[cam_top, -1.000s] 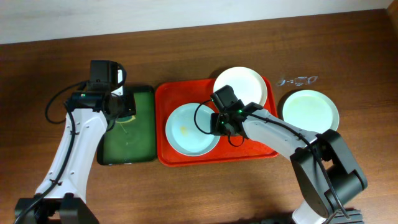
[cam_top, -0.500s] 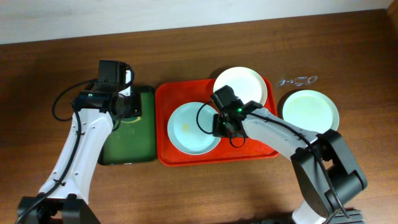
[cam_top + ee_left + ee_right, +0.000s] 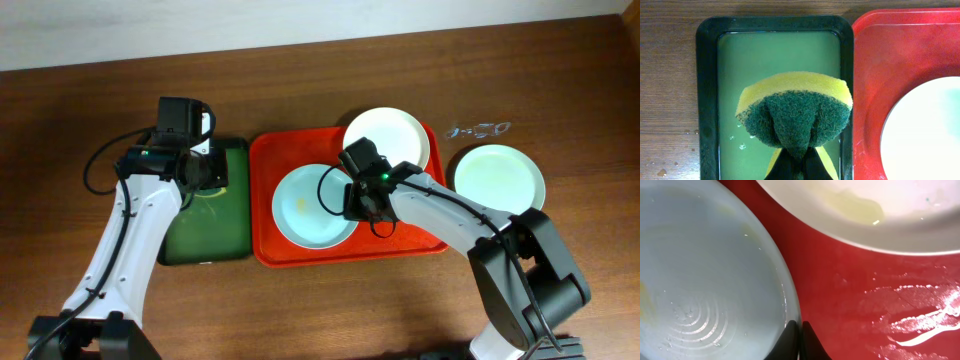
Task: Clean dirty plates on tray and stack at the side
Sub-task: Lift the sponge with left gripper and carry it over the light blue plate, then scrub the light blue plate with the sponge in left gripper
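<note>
The red-orange tray (image 3: 400, 240) holds a pale mint-blue plate (image 3: 308, 207) with a yellow smear and a cream-white plate (image 3: 390, 135) at its far edge. A second mint plate (image 3: 499, 178) lies on the table to the right of the tray. My right gripper (image 3: 352, 205) is shut on the right rim of the mint plate (image 3: 710, 275) on the tray; the cream plate (image 3: 880, 210) shows a yellowish smear. My left gripper (image 3: 799, 159) is shut on a yellow-and-green sponge (image 3: 795, 107) held above the dark green tray (image 3: 707, 100).
The dark green tray (image 3: 205, 240) holds greenish water and sits just left of the red tray. A small clear object (image 3: 478, 129) lies on the table behind the right plate. Wet streaks (image 3: 910, 325) mark the red tray floor.
My left arm has shifted slightly right with the sponge above the green tray. The mint plate on the tray has slid slightly right in my right gripper.
</note>
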You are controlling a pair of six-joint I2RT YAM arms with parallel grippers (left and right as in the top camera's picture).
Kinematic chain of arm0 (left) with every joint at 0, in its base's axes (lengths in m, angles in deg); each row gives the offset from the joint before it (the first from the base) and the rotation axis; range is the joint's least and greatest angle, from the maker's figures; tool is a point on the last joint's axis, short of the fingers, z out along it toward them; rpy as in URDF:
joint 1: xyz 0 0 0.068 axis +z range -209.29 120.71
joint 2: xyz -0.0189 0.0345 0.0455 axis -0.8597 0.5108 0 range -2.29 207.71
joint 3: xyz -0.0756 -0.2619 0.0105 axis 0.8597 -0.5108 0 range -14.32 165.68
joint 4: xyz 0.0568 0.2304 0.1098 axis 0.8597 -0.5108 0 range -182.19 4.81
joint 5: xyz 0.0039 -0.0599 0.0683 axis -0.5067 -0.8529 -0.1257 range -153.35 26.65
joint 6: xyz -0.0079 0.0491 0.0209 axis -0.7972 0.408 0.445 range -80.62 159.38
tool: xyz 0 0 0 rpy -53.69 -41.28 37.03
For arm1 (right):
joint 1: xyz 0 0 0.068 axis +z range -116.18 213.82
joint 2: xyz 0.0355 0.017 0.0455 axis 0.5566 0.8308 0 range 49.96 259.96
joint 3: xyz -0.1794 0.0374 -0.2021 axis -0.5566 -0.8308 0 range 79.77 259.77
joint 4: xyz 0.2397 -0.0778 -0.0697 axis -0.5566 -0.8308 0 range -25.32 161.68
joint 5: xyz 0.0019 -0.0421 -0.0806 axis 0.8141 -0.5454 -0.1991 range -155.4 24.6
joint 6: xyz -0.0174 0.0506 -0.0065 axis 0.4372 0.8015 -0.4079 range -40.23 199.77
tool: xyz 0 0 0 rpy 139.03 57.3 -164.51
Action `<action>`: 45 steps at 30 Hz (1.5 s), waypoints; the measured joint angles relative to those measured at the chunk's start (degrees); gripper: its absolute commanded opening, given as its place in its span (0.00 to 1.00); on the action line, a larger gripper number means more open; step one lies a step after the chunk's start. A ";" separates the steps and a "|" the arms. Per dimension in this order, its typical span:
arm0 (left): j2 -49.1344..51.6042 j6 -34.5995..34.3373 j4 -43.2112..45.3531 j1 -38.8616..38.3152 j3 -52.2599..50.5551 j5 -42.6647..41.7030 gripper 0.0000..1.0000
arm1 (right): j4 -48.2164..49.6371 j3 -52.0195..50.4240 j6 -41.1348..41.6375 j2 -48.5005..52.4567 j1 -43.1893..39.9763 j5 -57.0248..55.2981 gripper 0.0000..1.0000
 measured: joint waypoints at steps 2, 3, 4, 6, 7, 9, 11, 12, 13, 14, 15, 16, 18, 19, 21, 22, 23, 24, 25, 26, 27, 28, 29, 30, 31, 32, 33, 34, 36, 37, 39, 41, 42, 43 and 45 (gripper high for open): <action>0.00 0.00 0.00 -0.20 0.00 0.02 0.00 | -0.96 0.11 0.02 -0.04 0.00 -0.17 0.04; 0.00 0.00 0.00 -0.46 0.00 0.02 0.00 | -1.27 0.11 0.00 -0.09 0.00 -0.28 0.04; 0.00 0.00 -0.02 -0.85 0.00 0.02 0.00 | -1.46 0.15 0.02 -0.09 0.00 -0.33 0.04; 0.00 0.00 0.00 -1.40 0.00 0.02 0.00 | -1.53 0.15 -0.02 -0.09 0.00 -0.33 0.04; 0.00 0.00 0.00 -1.60 0.00 0.00 0.00 | -1.66 0.15 -0.02 -0.09 0.00 -0.33 0.04; 0.00 0.00 0.00 -1.68 0.00 0.02 0.00 | -2.10 0.20 0.20 -0.11 0.00 -0.35 0.04; 0.00 0.00 0.00 -1.68 0.00 0.02 0.00 | -2.32 0.20 0.22 -0.20 0.00 -0.35 0.04; 0.00 0.00 0.00 -1.68 0.00 0.02 0.00 | -2.36 0.20 0.22 -0.20 0.00 -0.35 0.04; 0.00 0.00 0.00 -1.68 0.00 0.02 0.00 | -2.36 0.20 0.26 -0.20 0.00 -0.35 0.04; 0.00 0.00 0.00 -1.68 0.00 0.02 0.00 | -2.36 0.20 0.26 -0.20 0.00 -0.35 0.04; 0.00 0.00 0.00 -1.92 0.00 0.02 0.00 | -2.36 0.20 0.90 -0.20 0.00 -0.35 0.04; 0.00 -0.02 0.00 -2.19 0.00 0.00 0.00 | -2.36 0.20 1.42 -0.20 0.00 -0.35 0.04; 0.00 -0.04 0.00 -3.65 0.00 -0.72 0.00 | -2.34 0.20 2.95 -0.20 0.00 -0.35 0.04; 0.04 -0.07 0.02 -4.70 0.00 -1.18 0.00 | -2.29 0.20 3.23 -0.20 0.00 -0.35 0.04; 0.46 -0.72 0.04 -6.80 0.00 -1.75 0.00 | -1.99 0.20 3.76 -0.20 0.00 -0.33 0.04; 0.87 -0.96 0.04 -7.48 0.00 -1.97 0.00 | -1.51 0.20 3.96 -0.20 0.00 -0.31 0.04; 1.68 -1.40 0.07 -8.55 0.00 -2.19 0.00 | -0.74 0.20 4.13 -0.20 0.00 -0.04 0.04; 2.75 -1.64 0.20 -9.53 0.00 -2.40 0.00 | 0.00 0.20 4.28 -0.20 0.00 0.20 0.04; 3.72 -1.81 0.33 -10.32 0.00 -2.47 0.00 | 0.79 0.13 4.31 -0.20 0.00 0.66 0.04; 4.85 -2.25 0.68 -11.23 0.00 -2.62 0.00 | 1.99 0.11 4.35 -0.20 -0.02 1.51 0.04; 5.57 -2.56 0.94 -11.82 0.00 -2.67 0.00 | 2.80 0.11 4.37 -0.20 0.00 2.23 0.04; 6.29 -3.17 1.25 -12.50 0.00 -2.84 0.00 | 3.39 0.11 4.39 -0.20 0.00 2.99 0.04; 6.82 -3.50 1.42 -13.09 0.00 -3.04 0.00 | 3.52 0.11 4.46 -0.20 0.00 3.45 0.04; 7.13 -3.96 1.44 -13.49 0.00 -3.56 0.00 | 3.48 0.11 4.50 -0.20 0.00 3.89 0.04; 7.17 -4.37 1.53 -13.64 0.00 -3.93 0.00 | 3.50 0.11 4.52 -0.20 0.00 4.11 0.04; 7.17 -4.74 1.57 -13.73 0.00 -4.26 0.00 | 3.52 0.11 4.50 -0.20 0.00 4.31 0.04; 7.17 -5.03 1.66 -13.73 0.00 -4.50 0.00 | 3.52 0.11 4.50 -0.20 0.00 4.48 0.04; 7.17 -5.46 1.99 -13.73 0.00 -4.66 0.00 | 3.52 0.11 4.52 -0.20 0.00 4.50 0.04; 7.17 -5.99 2.86 -13.73 0.00 -4.98 0.00 | 3.52 0.11 4.50 -0.20 0.00 4.52 0.04; 7.21 -6.12 3.45 -13.73 0.00 -5.03 0.00 | 3.52 0.11 4.50 -0.20 0.00 4.52 0.04; 7.56 -6.29 4.22 -13.73 0.00 -5.05 0.00 | 3.50 0.11 4.55 -0.20 0.00 4.52 0.04; 8.70 -6.54 4.63 -13.73 0.00 -5.25 0.00 | 3.48 0.11 4.52 -0.20 0.00 4.59 0.04; 10.25 -6.54 5.16 -13.73 0.00 -5.75 0.00 | 3.50 0.11 4.52 -0.20 0.00 4.68 0.04; 11.39 -6.58 5.40 -13.73 0.00 -6.19 0.00 | 3.48 0.09 4.52 -0.20 0.00 4.72 0.04; 13.46 -6.75 6.49 -13.73 0.00 -7.50 0.00 | 3.48 0.09 4.50 -0.20 0.00 4.72 0.04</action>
